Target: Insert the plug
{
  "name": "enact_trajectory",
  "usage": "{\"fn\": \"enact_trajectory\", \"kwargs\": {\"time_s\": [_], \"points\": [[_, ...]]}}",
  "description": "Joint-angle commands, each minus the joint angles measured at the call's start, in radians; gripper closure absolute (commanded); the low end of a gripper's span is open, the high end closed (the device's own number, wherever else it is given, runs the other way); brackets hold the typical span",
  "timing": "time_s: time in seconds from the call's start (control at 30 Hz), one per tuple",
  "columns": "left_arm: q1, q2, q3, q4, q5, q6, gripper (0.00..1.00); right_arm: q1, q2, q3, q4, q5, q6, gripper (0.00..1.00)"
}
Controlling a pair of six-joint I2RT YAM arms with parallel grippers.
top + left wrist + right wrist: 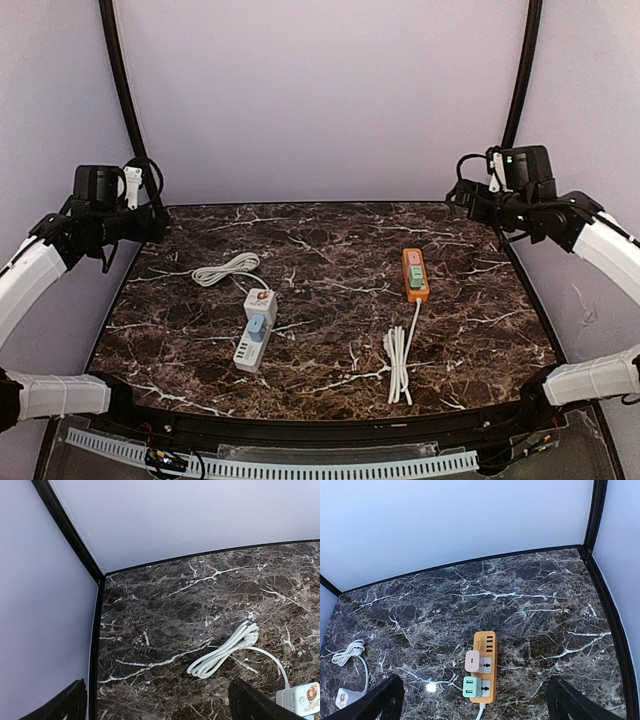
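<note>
Two power strips lie on your dark marbled surface [330,240], inside pale lilac walls [320,100] with black corner posts [118,70]. The white strip [250,350] sits left of centre with a blue plug [257,324] seated in it (its white cord [225,270] is coiled just beyond). The orange strip [415,275] lies right of centre, carrying a pink plug [473,661] and a green plug [471,686]. Your left arm [30,280] and right arm [615,250] are raised at the far corners, well apart from both strips. Your left fingers [70,705] and right fingers [387,700] stand spread wide, holding nothing.
</note>
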Motion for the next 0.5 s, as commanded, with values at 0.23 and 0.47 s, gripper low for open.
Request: {"fn": "enact_trajectory", "kwargs": {"time_s": [0.23, 0.47], "points": [[0.06, -0.049, -0.093, -0.017, 0.05, -0.065, 0.01, -0.006, -0.131, -0.144, 0.061, 0.045, 0.09, 0.01], [0.059, -0.056, -0.106, -0.009, 0.059, -0.065, 0.01, -0.006, -0.134, -0.147, 0.062, 0.042, 0.096, 0.01]]}}
